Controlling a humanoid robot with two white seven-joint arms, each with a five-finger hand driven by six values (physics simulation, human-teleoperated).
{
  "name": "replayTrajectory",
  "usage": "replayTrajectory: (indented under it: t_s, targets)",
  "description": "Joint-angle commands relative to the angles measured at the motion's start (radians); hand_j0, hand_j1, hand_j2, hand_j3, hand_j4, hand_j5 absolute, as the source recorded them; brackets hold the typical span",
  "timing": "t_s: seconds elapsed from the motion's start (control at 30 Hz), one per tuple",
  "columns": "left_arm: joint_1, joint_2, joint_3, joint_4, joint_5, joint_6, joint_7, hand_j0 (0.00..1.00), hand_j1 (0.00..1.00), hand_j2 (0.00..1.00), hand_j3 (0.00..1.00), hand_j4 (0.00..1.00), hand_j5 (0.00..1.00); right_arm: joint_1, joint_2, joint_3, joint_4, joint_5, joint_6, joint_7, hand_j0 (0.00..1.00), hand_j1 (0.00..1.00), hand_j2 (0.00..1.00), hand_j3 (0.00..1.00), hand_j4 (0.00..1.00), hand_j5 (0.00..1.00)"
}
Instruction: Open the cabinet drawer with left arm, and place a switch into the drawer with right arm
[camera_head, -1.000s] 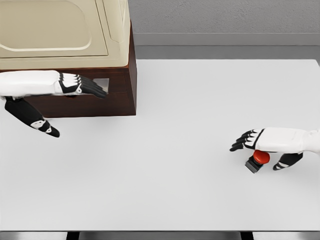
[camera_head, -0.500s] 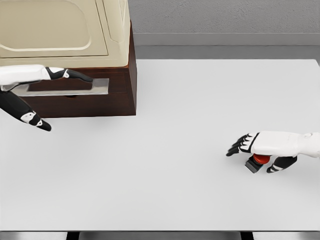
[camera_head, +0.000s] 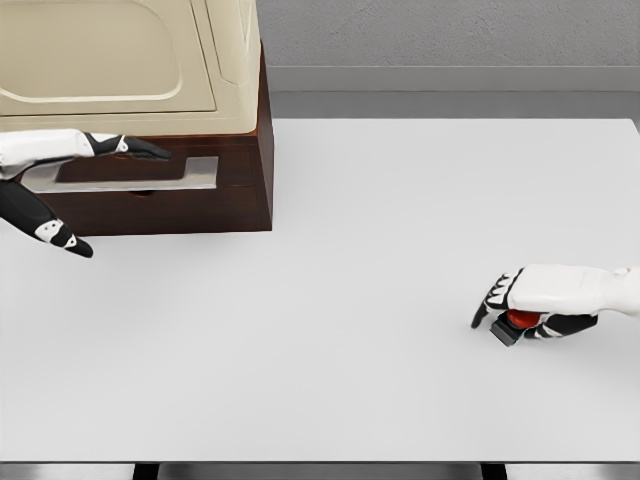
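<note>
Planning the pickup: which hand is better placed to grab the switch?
Right. The right hand sits over the red switch with its fingers curling around it; the left hand is far off at the cabinet.

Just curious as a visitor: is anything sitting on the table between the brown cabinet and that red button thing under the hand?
No. In the head view, only bare white table lies between the cabinet and the switch under the right hand.

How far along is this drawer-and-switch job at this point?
Done: nothing clearly. In hand: the left robot hand is at the cabinet drawer handle, and the right robot hand is curled over the red switch on the table. Left: opening the drawer, lifting and placing.
</note>
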Motion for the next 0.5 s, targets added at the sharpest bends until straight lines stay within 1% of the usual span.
replayTrajectory:
  t_s: [0.0, 0.1, 0.17, 0.27, 0.37, 0.47]
  targets:
    - [0.000, -0.018, 0.003, 0.013, 0.006, 0.030, 0.000, 1.00, 1.00, 1.00, 1.00, 1.00, 1.00, 0.002, -0.002, 0.000, 0.001, -0.006, 0.002, 0.000, 0.66, 0.66, 0.66, 0.66, 0.66, 0.66]
    - [0.000, -0.029, 0.004, 0.017, 0.009, 0.075, 0.000, 1.00, 1.00, 1.00, 1.00, 1.00, 1.00, 0.000, -0.002, 0.000, 0.001, -0.006, 0.002, 0.000, 0.61, 0.61, 0.61, 0.61, 0.61, 0.61]
    - [0.000, -0.030, 0.004, 0.023, 0.009, 0.075, 0.000, 1.00, 1.00, 1.00, 1.00, 1.00, 1.00, 0.000, -0.002, 0.000, 0.003, -0.006, 0.002, 0.000, 0.60, 0.60, 0.60, 0.60, 0.60, 0.60]
    - [0.015, -0.064, 0.004, 0.065, 0.010, 0.077, 0.000, 1.00, 1.00, 1.00, 1.00, 1.00, 1.00, 0.002, -0.002, 0.000, 0.007, -0.006, 0.002, 0.000, 0.56, 0.56, 0.56, 0.56, 0.56, 0.56]
    - [0.022, -0.086, 0.006, 0.079, 0.010, 0.078, 0.000, 1.00, 1.00, 1.00, 1.00, 1.00, 1.00, 0.000, -0.002, 0.000, 0.007, -0.006, 0.002, 0.000, 0.53, 0.53, 0.53, 0.53, 0.53, 0.53]
    - [0.022, -0.089, 0.006, 0.083, 0.010, 0.078, 0.000, 1.00, 1.00, 1.00, 1.00, 1.00, 1.00, -0.003, -0.002, -0.002, 0.006, -0.006, 0.002, 0.000, 0.51, 0.51, 0.51, 0.51, 0.51, 0.51]
